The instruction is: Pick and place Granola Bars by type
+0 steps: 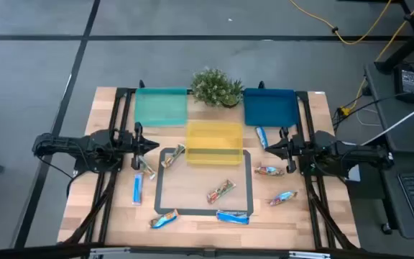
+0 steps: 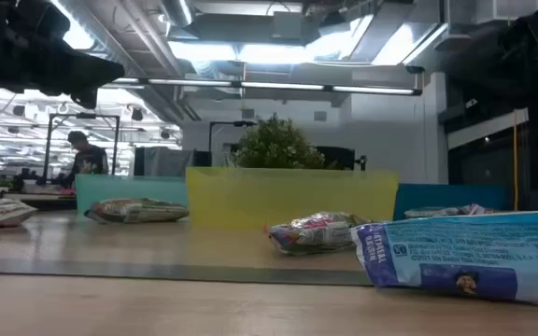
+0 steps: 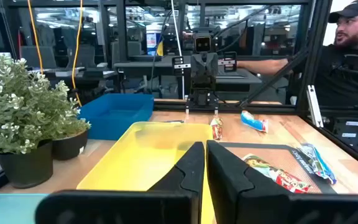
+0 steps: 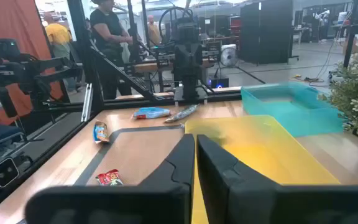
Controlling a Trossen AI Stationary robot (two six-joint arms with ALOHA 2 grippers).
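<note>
Several Granola Bars lie loose on the wooden table. A silvery one (image 1: 221, 191) sits inside a black tape frame (image 1: 159, 188). Others lie around it: blue bars (image 1: 137, 188) (image 1: 233, 216) (image 1: 262, 137), tan ones (image 1: 172, 155) (image 1: 147, 167) and silvery ones (image 1: 269, 170) (image 1: 282, 198) (image 1: 164, 221). My left gripper (image 1: 153, 145) (image 3: 205, 146) hovers shut at the yellow tray's left. My right gripper (image 1: 268, 149) (image 4: 195, 138) hovers shut at its right. Both point level toward each other and hold nothing.
A teal tray (image 1: 161, 106), a yellow tray (image 1: 214, 142) and a blue tray (image 1: 269, 106) stand along the table's far half, with a potted plant (image 1: 216, 88) behind them. People show in the room beyond the table in both wrist views.
</note>
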